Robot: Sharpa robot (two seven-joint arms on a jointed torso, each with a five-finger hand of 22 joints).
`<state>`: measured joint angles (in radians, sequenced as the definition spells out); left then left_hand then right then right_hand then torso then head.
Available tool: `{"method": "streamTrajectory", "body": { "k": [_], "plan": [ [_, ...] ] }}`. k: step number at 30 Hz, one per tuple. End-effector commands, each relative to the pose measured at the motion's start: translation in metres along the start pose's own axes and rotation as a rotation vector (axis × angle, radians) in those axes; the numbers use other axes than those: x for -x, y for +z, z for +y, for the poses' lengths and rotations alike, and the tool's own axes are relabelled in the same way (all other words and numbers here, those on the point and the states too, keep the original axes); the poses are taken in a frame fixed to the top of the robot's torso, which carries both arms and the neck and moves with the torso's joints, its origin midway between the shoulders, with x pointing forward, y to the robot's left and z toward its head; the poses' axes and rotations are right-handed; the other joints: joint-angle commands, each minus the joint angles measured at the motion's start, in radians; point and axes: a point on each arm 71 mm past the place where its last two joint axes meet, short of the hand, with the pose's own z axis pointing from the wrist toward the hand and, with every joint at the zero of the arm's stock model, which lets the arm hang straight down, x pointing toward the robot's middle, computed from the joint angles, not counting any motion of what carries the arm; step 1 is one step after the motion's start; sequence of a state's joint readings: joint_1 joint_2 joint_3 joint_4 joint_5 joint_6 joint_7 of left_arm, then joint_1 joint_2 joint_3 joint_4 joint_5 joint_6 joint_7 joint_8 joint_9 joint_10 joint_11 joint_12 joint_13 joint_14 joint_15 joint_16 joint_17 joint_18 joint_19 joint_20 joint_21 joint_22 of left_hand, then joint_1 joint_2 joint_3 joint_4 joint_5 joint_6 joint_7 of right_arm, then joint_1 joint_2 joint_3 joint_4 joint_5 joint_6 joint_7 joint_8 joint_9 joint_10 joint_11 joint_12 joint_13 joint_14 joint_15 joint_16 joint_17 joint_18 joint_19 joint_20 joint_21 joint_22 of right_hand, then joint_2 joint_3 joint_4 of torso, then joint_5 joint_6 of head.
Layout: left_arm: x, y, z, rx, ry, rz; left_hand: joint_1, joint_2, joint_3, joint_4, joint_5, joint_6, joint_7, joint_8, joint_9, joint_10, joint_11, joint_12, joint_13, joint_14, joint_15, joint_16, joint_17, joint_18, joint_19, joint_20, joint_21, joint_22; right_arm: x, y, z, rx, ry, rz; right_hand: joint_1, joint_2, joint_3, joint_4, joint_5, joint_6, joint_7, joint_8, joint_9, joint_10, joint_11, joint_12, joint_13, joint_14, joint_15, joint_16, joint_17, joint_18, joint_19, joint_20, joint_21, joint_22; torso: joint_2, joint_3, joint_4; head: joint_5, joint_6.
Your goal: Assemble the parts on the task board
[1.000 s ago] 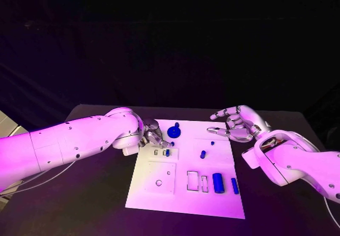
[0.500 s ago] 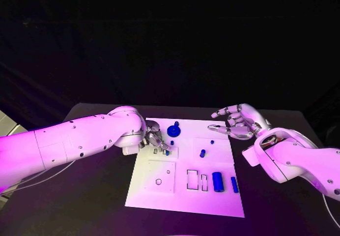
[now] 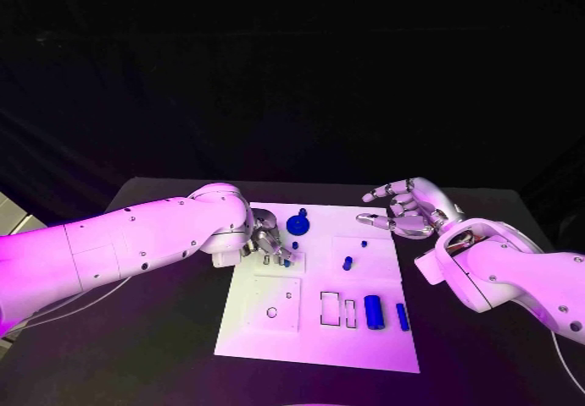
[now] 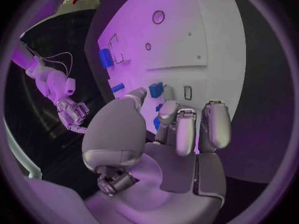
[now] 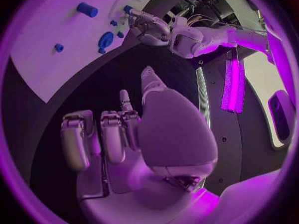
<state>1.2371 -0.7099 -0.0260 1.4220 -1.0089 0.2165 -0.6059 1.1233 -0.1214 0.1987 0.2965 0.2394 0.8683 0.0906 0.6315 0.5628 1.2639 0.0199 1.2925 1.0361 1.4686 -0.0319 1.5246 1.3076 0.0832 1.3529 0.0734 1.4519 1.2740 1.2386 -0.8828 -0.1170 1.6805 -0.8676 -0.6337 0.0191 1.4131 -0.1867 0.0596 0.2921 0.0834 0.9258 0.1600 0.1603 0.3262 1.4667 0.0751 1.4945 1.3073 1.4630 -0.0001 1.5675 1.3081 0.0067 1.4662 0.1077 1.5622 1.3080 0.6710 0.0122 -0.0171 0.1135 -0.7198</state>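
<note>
left hand (image 3: 266,239) fingers pointing down above task board (image 3: 319,338), right hand (image 3: 406,213) raised, fingers apart

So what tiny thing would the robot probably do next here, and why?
Probably the left hand eases its fingers down onto the small blue part just ahead of them, beside a narrow slot on the task board. The fingers are apart and appear to hold nothing. The right hand hovers open over the board's far corner, away from the parts.
</note>
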Motion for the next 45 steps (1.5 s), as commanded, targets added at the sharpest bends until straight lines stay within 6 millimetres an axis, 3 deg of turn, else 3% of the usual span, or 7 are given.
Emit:
{"method": "streamTrajectory", "body": {
  "k": [1,7,22,28,33,40,45],
  "plan": [
    [-0.0001,0.0000,-0.0034,-0.014,-0.007,0.002,-0.004,0.008,-0.002,-0.003,-0.002,-0.007,-0.001,0.006,0.002,0.005,-0.002,0.004,0.001,0.070,-0.008,0.005,0.152,-0.018,0.005,-0.001,0.005,0.001,-0.0013,0.0003,0.0005,0.001,-0.004,0.013,-0.002,0.012,0.006,0.000,0.002,-0.007,0.002,-0.003,-0.001,0.039,0.004,-0.004,0.200,0.107,0.007,0.002,0.261,-0.004,0.099,0.003,-0.003,0.256,0.000,0.0002,0.0007,-0.001,-0.001],
    [-0.0014,0.0008,-0.0057,-0.022,-0.008,0.017,0.009,0.015,0.003,-0.004,0.000,-0.009,-0.001,0.007,0.007,0.004,-0.002,0.003,0.001,0.070,-0.009,0.005,0.153,-0.018,0.005,-0.001,0.005,0.001,-0.0015,0.0009,-0.0001,-0.004,-0.005,0.015,-0.002,0.013,0.006,0.000,0.002,-0.007,0.002,-0.003,-0.001,0.039,0.004,-0.004,0.200,0.107,0.007,0.003,0.261,-0.004,0.099,0.003,-0.003,0.256,0.001,0.0013,0.0010,-0.002,-0.001],
    [-0.0008,0.0057,-0.0042,-0.024,-0.024,0.021,0.086,0.045,0.038,-0.006,0.008,-0.016,-0.004,0.008,0.028,0.000,-0.005,-0.001,0.001,0.070,-0.011,0.004,0.153,-0.018,0.003,-0.002,0.004,0.002,-0.0021,0.0017,-0.0016,-0.016,-0.009,0.025,-0.002,0.017,0.007,-0.001,0.003,-0.006,0.002,-0.002,-0.001,0.039,0.004,-0.003,0.200,0.107,0.007,0.002,0.259,-0.003,0.097,0.003,-0.005,0.255,0.000,-0.0005,0.0005,-0.006,-0.001],
    [-0.0008,0.0056,-0.0054,-0.039,-0.059,0.018,0.194,0.070,0.126,-0.016,0.010,-0.015,-0.014,0.025,0.060,0.002,-0.015,-0.003,0.007,0.070,-0.020,0.003,0.155,-0.018,0.003,-0.007,0.005,0.005,-0.0024,0.0022,-0.0024,-0.021,-0.012,0.031,0.000,0.019,0.008,-0.003,0.003,-0.005,0.001,-0.001,-0.001,0.040,0.004,-0.003,0.200,0.107,0.007,0.002,0.259,-0.003,0.097,0.003,-0.007,0.254,0.000,-0.0004,0.0011,-0.005,-0.003],
    [-0.0008,0.0050,-0.0054,-0.054,-0.105,0.020,0.260,0.050,0.289,-0.034,0.003,-0.031,-0.018,0.057,0.126,0.010,-0.018,-0.007,0.012,0.072,-0.022,0.003,0.159,-0.018,0.003,-0.011,0.005,0.008,-0.0025,0.0026,-0.0037,-0.029,-0.015,0.038,0.000,0.019,0.008,-0.003,0.003,-0.005,0.001,-0.001,-0.001,0.039,0.004,-0.004,0.200,0.107,0.007,0.002,0.259,-0.003,0.096,0.003,-0.007,0.254,0.000,-0.0006,0.0011,-0.004,-0.003],
    [0.0003,0.0032,-0.0023,-0.058,-0.145,0.011,0.250,0.027,0.365,-0.049,0.003,-0.033,-0.019,0.073,0.161,0.014,-0.019,-0.009,0.011,0.072,-0.022,0.003,0.160,-0.019,0.004,-0.011,0.005,0.010,-0.0023,0.0027,-0.0051,-0.038,-0.019,0.044,0.000,0.019,0.008,-0.003,0.003,-0.004,0.001,-0.001,-0.001,0.039,0.004,-0.004,0.200,0.107,0.007,0.002,0.259,-0.002,0.096,0.003,-0.007,0.253,-0.001,0.0001,0.0019,-0.003,-0.003],
    [0.0009,0.0011,0.0012,-0.053,-0.161,0.001,0.202,-0.022,0.496,-0.092,0.004,-0.029,-0.024,0.096,0.207,0.028,-0.025,-0.006,0.022,0.074,-0.028,0.002,0.163,-0.019,0.007,-0.016,0.006,0.014,-0.0020,0.0027,-0.0061,-0.042,-0.021,0.048,0.000,0.020,0.008,-0.003,0.002,-0.004,0.001,-0.001,-0.001,0.038,0.004,-0.005,0.199,0.107,0.007,0.002,0.258,-0.002,0.096,0.003,-0.009,0.253,0.000,0.0001,0.0013,-0.001,-0.004]
  ]
}}
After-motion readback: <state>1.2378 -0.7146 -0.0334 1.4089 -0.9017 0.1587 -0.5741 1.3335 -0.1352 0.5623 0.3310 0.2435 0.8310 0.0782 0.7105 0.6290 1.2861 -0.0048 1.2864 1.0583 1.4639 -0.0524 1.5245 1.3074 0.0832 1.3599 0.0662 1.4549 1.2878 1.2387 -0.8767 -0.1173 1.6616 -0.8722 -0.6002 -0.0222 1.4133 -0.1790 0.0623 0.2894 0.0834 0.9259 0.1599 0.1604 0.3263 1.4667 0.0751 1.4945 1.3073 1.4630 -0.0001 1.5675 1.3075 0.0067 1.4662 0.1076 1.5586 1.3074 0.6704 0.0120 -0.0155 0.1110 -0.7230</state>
